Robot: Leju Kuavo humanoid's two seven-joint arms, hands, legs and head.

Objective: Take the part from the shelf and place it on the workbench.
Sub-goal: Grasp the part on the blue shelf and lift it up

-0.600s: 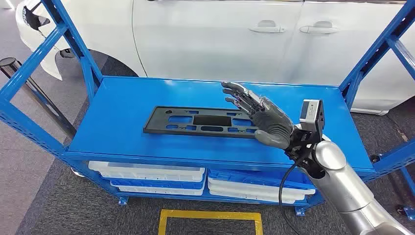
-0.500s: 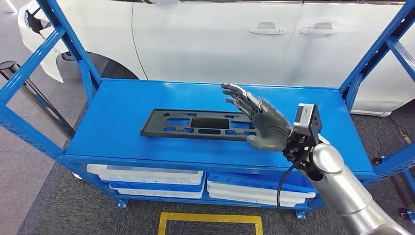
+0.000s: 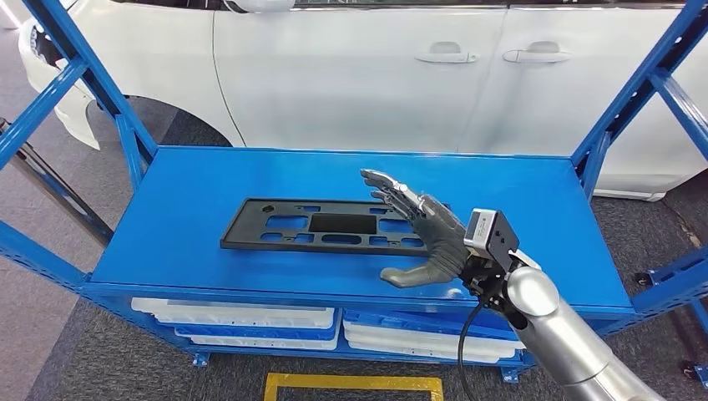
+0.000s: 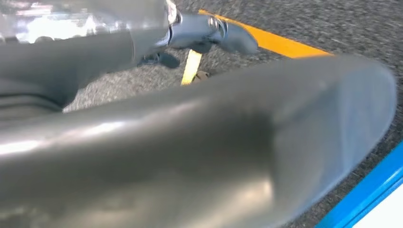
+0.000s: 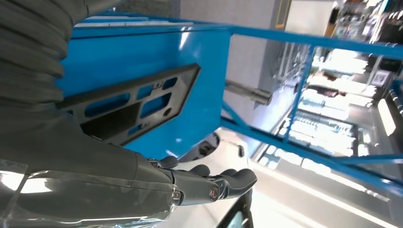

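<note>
The part is a long black plastic plate [image 3: 317,224] with several cut-outs, lying flat on the blue shelf top [image 3: 192,180]. My right hand [image 3: 426,238] hovers over the plate's right end with its fingers spread and stretched out over the plate. Its thumb points sideways along the plate's near edge, and it holds nothing. The right wrist view shows the plate [image 5: 128,102] just beyond the extended fingers [image 5: 214,185]. My left hand [image 4: 190,142] is a blurred grey mass over the carpet, and I cannot make out how its fingers lie.
Blue uprights [image 3: 626,92] frame both sides of the shelf. White trays [image 3: 250,316] fill the level below. A white car [image 3: 359,75] stands right behind the shelf. A yellow floor marking [image 3: 351,383] lies on the grey carpet in front.
The camera has shifted, so the shelf sits a little lower and further left. My right hand has dropped lower over the plate's right end, and its thumb has swung outward.
</note>
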